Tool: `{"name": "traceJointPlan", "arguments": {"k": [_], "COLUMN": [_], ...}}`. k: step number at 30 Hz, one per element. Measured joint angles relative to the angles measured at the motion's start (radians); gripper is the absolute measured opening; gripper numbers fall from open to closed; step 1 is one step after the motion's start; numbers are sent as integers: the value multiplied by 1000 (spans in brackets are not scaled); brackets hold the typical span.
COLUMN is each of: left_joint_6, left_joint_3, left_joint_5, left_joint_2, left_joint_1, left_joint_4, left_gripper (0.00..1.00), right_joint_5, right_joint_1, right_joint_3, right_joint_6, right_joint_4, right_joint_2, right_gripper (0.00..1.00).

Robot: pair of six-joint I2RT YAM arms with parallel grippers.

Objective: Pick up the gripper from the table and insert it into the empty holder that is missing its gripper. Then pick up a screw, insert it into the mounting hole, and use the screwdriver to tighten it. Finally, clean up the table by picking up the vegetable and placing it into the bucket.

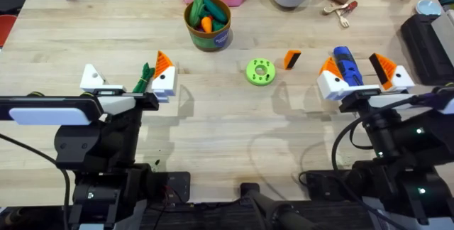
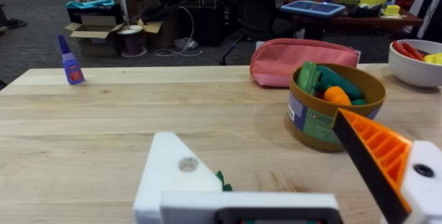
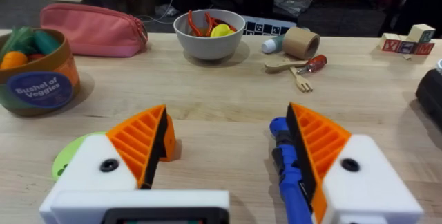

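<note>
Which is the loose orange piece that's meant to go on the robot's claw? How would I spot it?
Start at the bright green round disc in the middle of the wooden table. Just right of it stands the small orange plastic wedge with a black side. Unlike the other orange wedges, it sits alone, not mounted on a white block.

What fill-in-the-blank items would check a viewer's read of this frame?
1. The loose orange gripper lies on the table just right of the green ____.
2. The left gripper has an orange tip on one holder, while its other white holder has ____.
3. The blue screwdriver lies between the jaws of the ____ gripper.
4. The bucket stands in front of a ____ pouch.

Missing words: disc; none; right; pink
</note>
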Motion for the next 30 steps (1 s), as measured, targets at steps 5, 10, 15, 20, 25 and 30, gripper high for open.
{"name": "traceJointPlan", "arguments": {"k": [5, 10, 15, 20, 25, 30], "left_joint_6": [0, 0, 0, 0, 5, 17], "left_joint_3": [0, 0, 0, 16, 136, 322], "left_joint_5": [0, 0, 0, 0, 0, 0], "left_joint_2": [0, 0, 0, 0, 30, 164], "left_joint_1": [0, 0, 0, 0, 10, 20], "left_joint_4": [0, -2, -1, -39, -140, -263], "left_gripper": [985, 985, 985, 985, 985, 985], "right_joint_5": [0, 0, 0, -1, -4, -4], "right_joint_1": [0, 0, 0, 1, 1, 1], "right_joint_3": [0, 0, 0, 33, 170, 335], "right_joint_6": [0, 0, 0, 0, 0, 0], "right_joint_4": [-3, -5, -2, -51, -150, -259], "right_joint_2": [0, 0, 0, 0, 17, 104], "right_gripper": [993, 994, 994, 993, 993, 994]}}
